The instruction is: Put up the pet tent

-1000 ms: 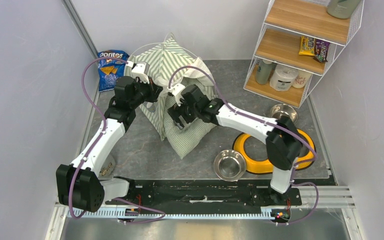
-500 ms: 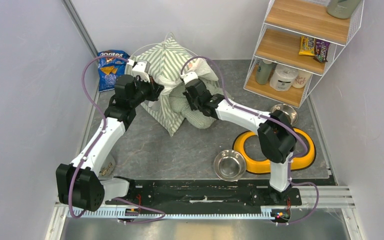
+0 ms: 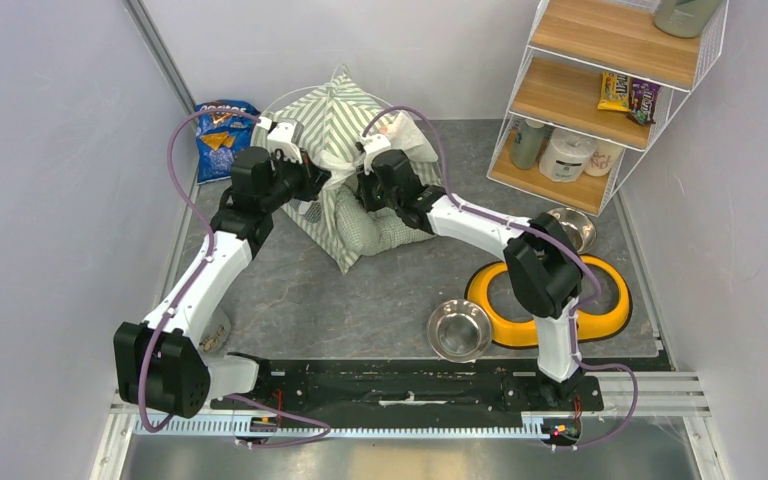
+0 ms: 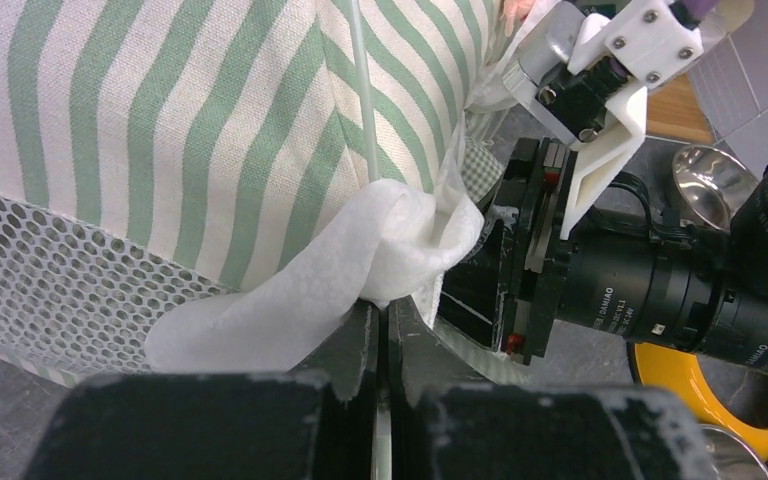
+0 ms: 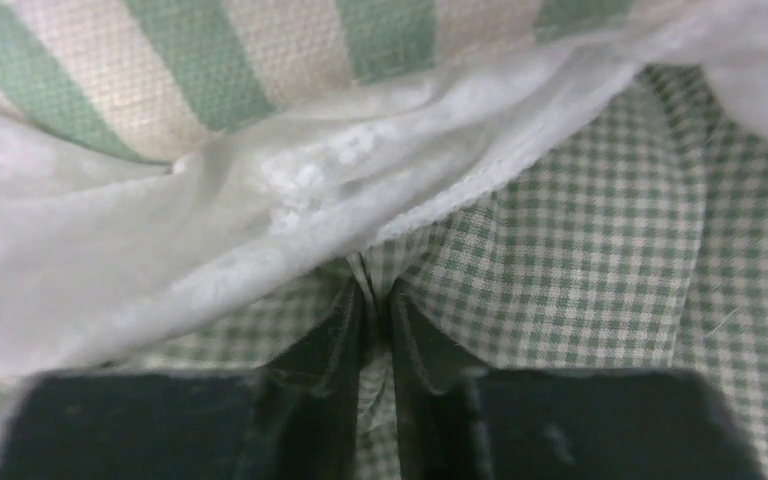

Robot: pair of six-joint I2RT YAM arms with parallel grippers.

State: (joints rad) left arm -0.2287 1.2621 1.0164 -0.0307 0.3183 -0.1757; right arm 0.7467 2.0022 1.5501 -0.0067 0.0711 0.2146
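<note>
The pet tent (image 3: pixel 330 115), green-and-white striped with white mesh, stands at the back centre. My left gripper (image 3: pixel 314 185) is shut on a white fabric flap (image 4: pixel 380 250) at the edge of the tent's opening, and a thin pole (image 4: pixel 364 100) runs down to the flap. The striped wall (image 4: pixel 160 110) and mesh panel (image 4: pixel 50 290) fill the left side of the left wrist view. My right gripper (image 3: pixel 364 195) is shut on a fold of the pale green checked cushion (image 3: pixel 388 228) at the tent's mouth. In the right wrist view the cushion (image 5: pixel 580 250) lies under the tent's white edge (image 5: pixel 160 240).
A Doritos bag (image 3: pixel 222 135) leans at the back left. A steel bowl (image 3: pixel 459 328) and a yellow double-bowl holder (image 3: pixel 600 318) lie at the front right, with another steel bowl (image 3: pixel 566 224) behind them. A wire shelf (image 3: pixel 600 90) stands at the back right.
My right gripper, open over the cushion a second ago, has shut on it and drawn it back a little at the tent's opening. The left arm has held still.
</note>
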